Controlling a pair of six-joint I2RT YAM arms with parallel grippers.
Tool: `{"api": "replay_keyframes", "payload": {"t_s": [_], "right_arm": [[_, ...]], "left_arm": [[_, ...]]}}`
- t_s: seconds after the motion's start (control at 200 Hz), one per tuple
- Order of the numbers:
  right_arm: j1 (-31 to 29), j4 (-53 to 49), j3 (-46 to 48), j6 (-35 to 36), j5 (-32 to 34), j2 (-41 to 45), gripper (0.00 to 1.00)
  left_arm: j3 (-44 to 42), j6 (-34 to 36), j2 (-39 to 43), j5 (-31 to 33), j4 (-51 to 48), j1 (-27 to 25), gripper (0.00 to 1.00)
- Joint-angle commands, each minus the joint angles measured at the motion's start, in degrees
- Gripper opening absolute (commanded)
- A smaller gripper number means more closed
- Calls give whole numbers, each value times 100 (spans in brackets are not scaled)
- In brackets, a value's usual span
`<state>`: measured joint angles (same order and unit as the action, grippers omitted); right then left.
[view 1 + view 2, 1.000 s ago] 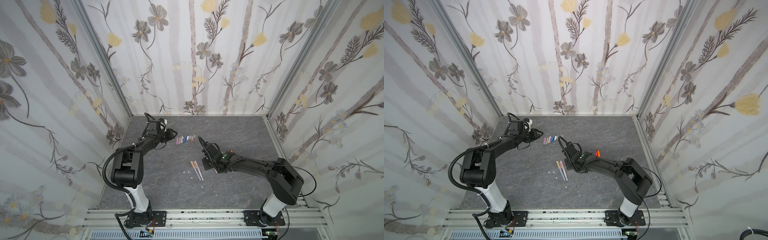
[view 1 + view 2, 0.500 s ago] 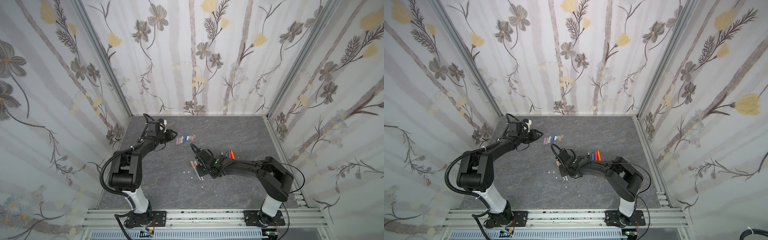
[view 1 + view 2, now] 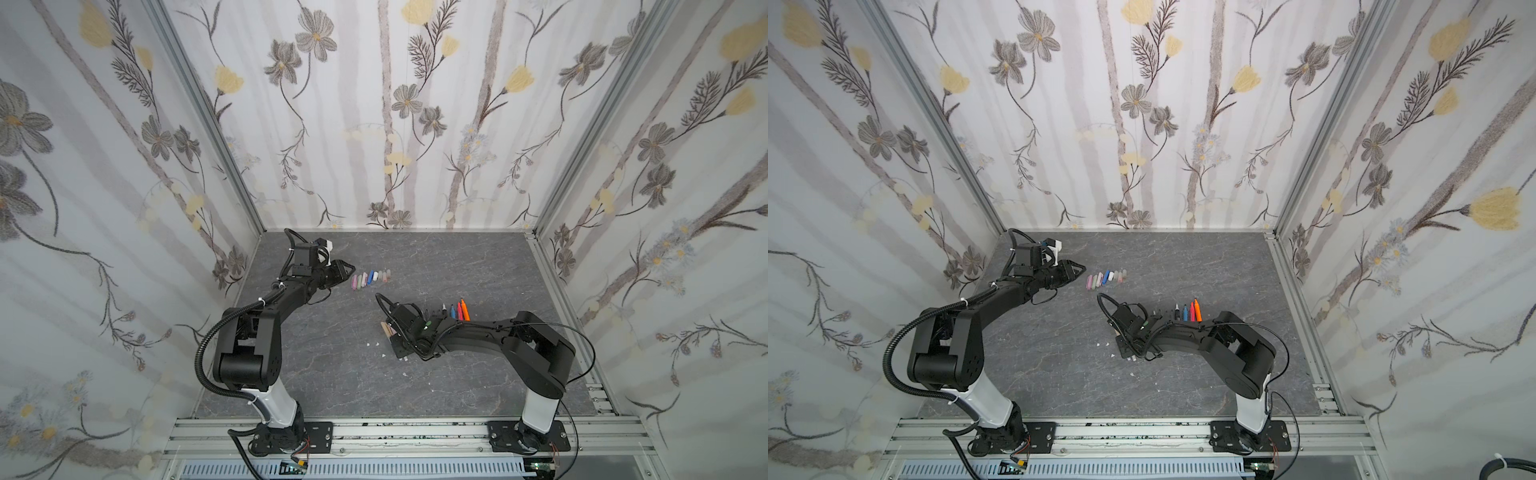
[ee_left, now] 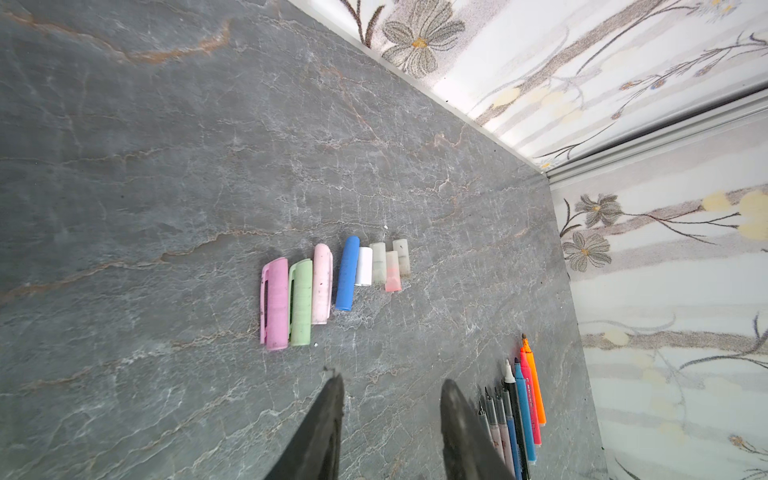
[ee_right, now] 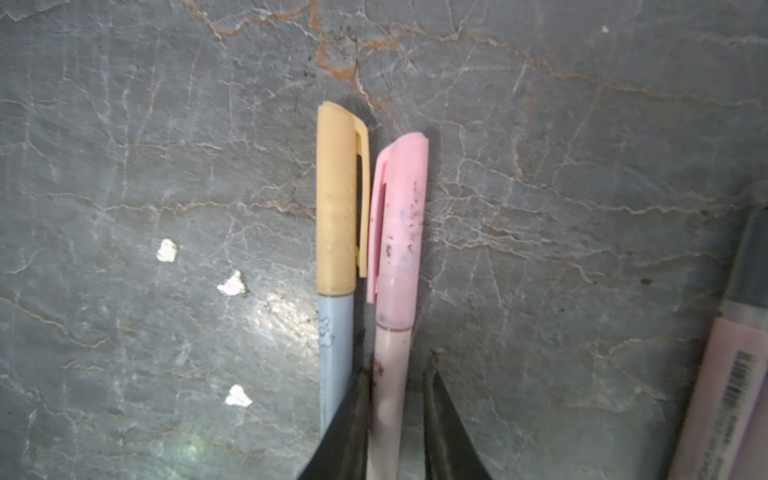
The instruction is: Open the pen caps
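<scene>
Two capped pens lie side by side: a blue barrel (image 5: 334, 353) under a yellow cap (image 5: 336, 199), and a pink barrel (image 5: 390, 374) under a pink cap (image 5: 401, 224). My right gripper (image 5: 395, 368) straddles the pink barrel below its cap; one finger touches it and a thin gap shows at the other. In both top views it (image 3: 395, 338) (image 3: 1124, 338) is low over these pens. Several loose pen caps (image 4: 332, 286) (image 3: 371, 278) (image 3: 1105, 279) lie in a row. My left gripper (image 4: 393, 379) (image 3: 347, 268) hovers just short of them, open and empty.
A row of uncapped pens (image 3: 455, 311) (image 3: 1187, 311) (image 4: 519, 415), blue, black, red and orange, lies behind the right arm. A pastel marker with a barcode (image 5: 727, 395) lies beside the right gripper. White specks (image 5: 232, 284) dot the grey marble floor near the capped pens.
My right arm swung from beside the uncapped pens towards the front, came down over the two capped pens, and its jaws narrowed round the pink one. The left arm's elbow drew back and sank, while its gripper stayed almost in place.
</scene>
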<state>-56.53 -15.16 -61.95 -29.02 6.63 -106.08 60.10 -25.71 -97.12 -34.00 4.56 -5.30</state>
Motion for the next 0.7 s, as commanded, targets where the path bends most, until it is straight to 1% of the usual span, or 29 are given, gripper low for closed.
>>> {"api": "replay_keyframes", "payload": {"t_s": [0.0,0.13,0.245,0.335,0.41,0.505,0.52,0.575,0.699], "right_arm": [[-33,-209,45,-3,5,-75,15],[-18,-198,207,-4,77,39,6],[108,-109,326,85,77,323,3],[282,164,464,302,-101,678,0],[511,450,624,448,-336,984,0],[910,802,805,627,-810,1223,0],[1102,884,834,662,-899,1258,0],[1361,1144,931,829,-1177,1337,0],[1671,1752,1006,1215,-1478,1275,0]], "left_arm": [[-19,-42,49,-61,208,3,38],[-33,-120,49,-136,256,3,38],[-36,-229,59,-194,339,3,38],[-174,-490,100,-423,694,-30,38],[-327,-694,153,-459,965,-109,39],[-501,-951,167,-580,1318,-358,39],[-529,-987,167,-575,1374,-410,39],[-655,-1155,155,-575,1640,-629,41],[-898,-1711,-35,-671,2543,-1058,41]]}}
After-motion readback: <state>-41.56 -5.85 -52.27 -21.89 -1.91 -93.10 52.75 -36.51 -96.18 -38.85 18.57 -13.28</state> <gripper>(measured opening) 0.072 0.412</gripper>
